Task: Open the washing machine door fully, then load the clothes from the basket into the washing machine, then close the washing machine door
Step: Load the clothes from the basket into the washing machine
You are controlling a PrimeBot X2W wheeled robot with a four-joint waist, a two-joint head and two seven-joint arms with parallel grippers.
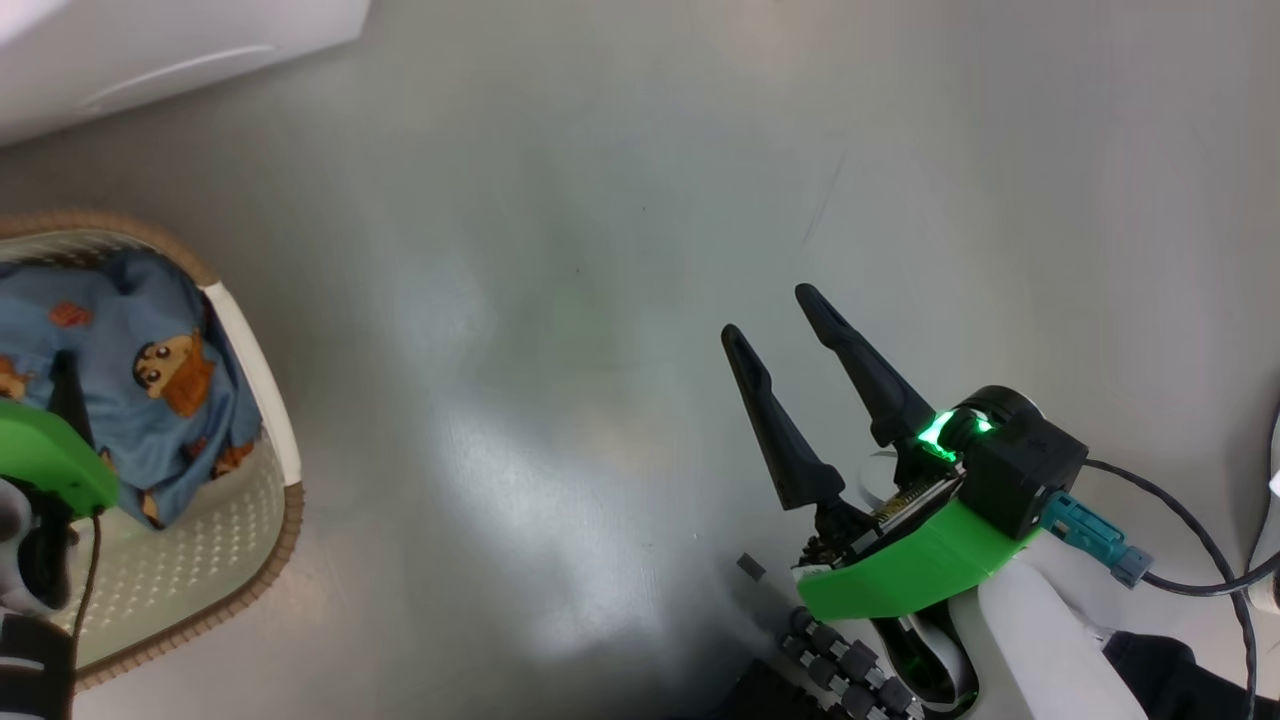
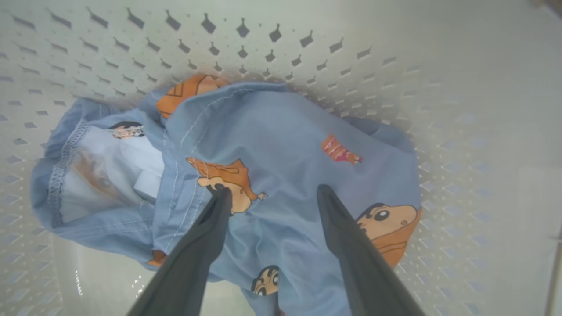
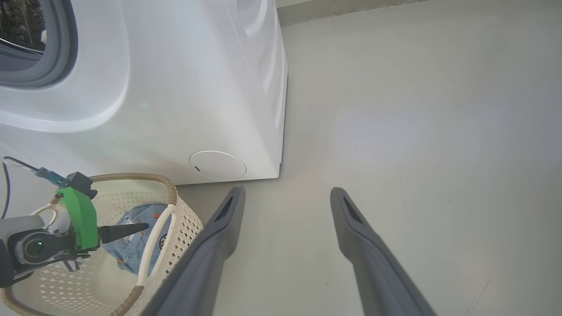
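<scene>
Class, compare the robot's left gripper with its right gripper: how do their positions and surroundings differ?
The left gripper reaches down into the basket, fingers over the blue clothes; the right gripper hangs over the floor. The left has fabric between its tips; the right has nothing. Both are open, with dark fingers.

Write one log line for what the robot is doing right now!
step: grabbing clothes | left gripper: open, over clothes in basket | right gripper: open, idle above floor
</scene>
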